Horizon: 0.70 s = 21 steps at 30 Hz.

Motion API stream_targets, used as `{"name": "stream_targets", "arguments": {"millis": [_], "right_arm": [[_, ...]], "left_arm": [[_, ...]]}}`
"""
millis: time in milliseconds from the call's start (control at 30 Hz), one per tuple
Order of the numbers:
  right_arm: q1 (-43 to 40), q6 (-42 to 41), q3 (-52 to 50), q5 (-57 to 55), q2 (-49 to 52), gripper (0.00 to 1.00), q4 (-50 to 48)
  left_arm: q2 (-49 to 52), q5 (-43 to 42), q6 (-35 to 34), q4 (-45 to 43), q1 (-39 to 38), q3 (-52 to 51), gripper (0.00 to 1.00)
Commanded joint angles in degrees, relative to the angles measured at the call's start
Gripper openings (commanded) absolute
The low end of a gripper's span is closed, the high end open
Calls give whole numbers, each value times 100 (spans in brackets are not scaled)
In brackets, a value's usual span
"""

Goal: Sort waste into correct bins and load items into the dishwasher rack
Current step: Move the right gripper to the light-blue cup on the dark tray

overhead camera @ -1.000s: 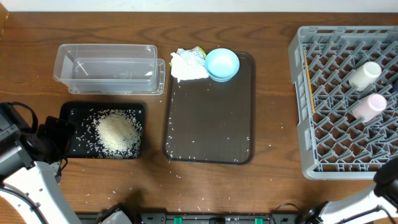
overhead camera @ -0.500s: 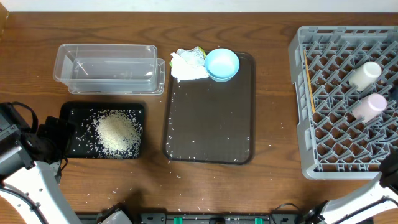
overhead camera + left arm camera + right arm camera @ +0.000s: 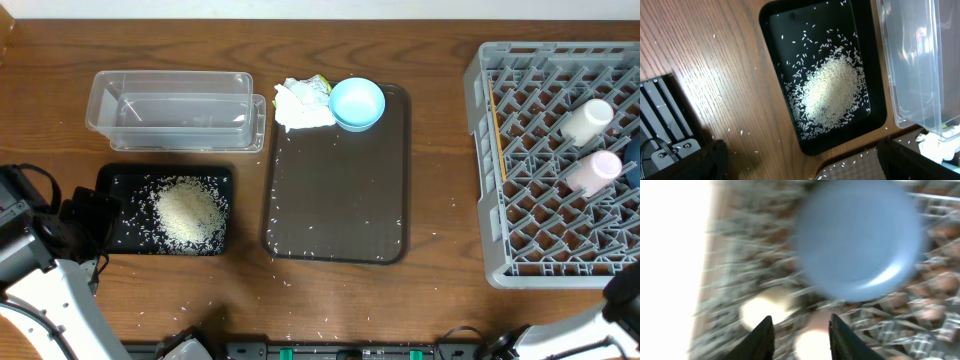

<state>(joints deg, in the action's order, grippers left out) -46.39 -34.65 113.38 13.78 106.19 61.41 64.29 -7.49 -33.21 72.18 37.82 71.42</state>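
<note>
Dark bowl (image 3: 634, 162) now shows at rack's (image 3: 483, 200) right edge, right gripper (image 3: 801, 340) spread, empty, left gripper (image 3: 805, 167) wide; rice (image 3: 188, 213) still on black tray, cups (image 3: 592, 172) racked; wad (image 3: 300, 103) and small bowl (image 3: 356, 103) left.

I logged a robot test bench: wood-grain table (image 3: 440, 60), black mounting rail (image 3: 330, 351), dishwasher rack (image 3: 530, 150) on top.
</note>
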Motion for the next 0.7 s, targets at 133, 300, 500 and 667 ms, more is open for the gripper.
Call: {"name": "stream_targets", "arguments": {"millis": [133,300,500,667], "right_arm": [[678,1034,28,3106,-584,88,-131],[1814,1386,15,3040,-518,99,15],[4122,2640,15,887,-256,99,59],[5998,2732,22,-1491,378,99,-122]], "left_arm": [[7,70,-28,26,31,44,98],[7,68,-28,26,31,44,98],[7,68,-28,26,31,44,98],[7,70,-28,26,31,44,98]]}}
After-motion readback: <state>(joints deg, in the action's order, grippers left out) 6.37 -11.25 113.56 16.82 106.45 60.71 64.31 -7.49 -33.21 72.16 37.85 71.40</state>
